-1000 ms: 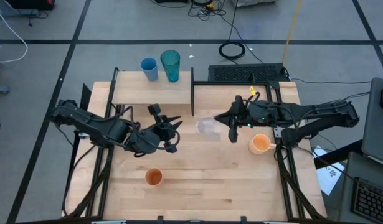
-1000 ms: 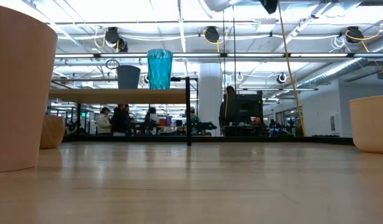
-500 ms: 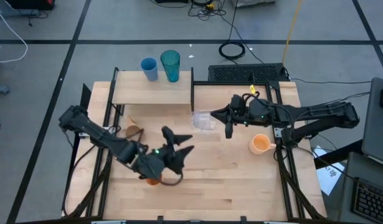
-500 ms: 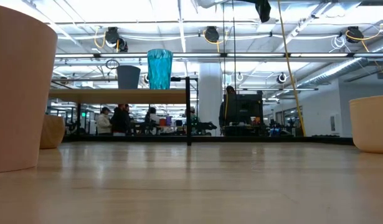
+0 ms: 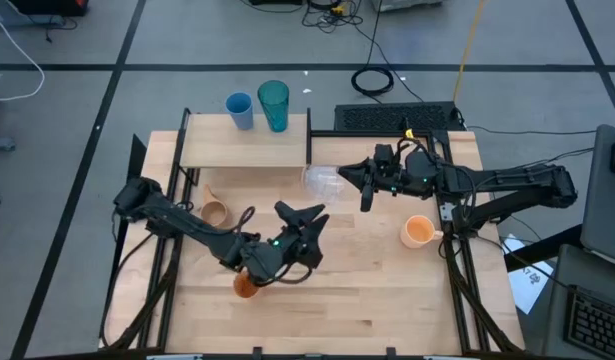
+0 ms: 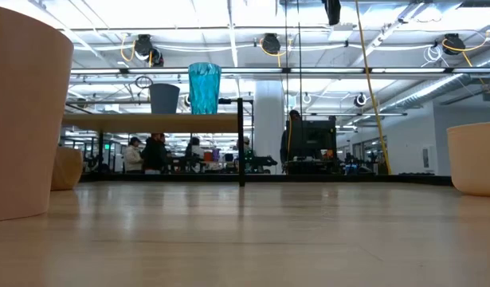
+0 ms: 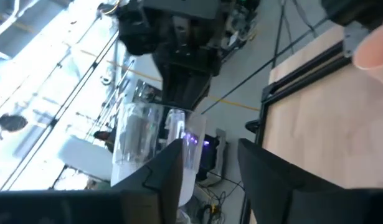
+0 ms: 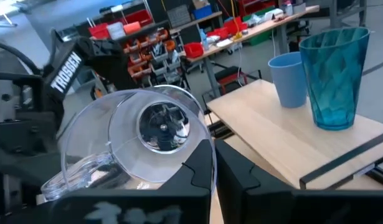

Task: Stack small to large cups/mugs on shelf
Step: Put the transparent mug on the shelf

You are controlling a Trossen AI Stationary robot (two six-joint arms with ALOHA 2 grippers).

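Observation:
My right gripper (image 5: 359,184) is shut on a clear plastic cup (image 5: 322,182), held above the table just right of the shelf (image 5: 242,152). The cup also shows in the right wrist view (image 8: 132,140) and the left wrist view (image 7: 141,140). A blue cup (image 5: 239,110) and a teal tumbler (image 5: 273,105) stand upright on the shelf's far edge. My left gripper (image 5: 309,216) is open and empty over the table's middle. An orange cup (image 5: 245,286), a tan mug (image 5: 215,212) and a peach-orange mug (image 5: 419,231) stand on the tabletop. My right gripper pinches the clear cup's wall at its rim (image 8: 200,146) between its two fingers. The fingers come level from the table's right side. The cup lies on its side, lifted clear of the table, with its mouth toward the gripper and its base toward the left.
The shelf's black frame post (image 5: 308,145) stands just beside the held cup. The left arm lies over the orange cup at the near left. A keyboard (image 5: 397,118) lies at the far right. Bare tabletop (image 5: 377,290) shows at the near right.
My right gripper has carried the clear cup toward the far edge and a little left, toward the shelf, with the cup still on its side. My left gripper has swung toward the table's near and right side, staying open, and the tan mug now shows.

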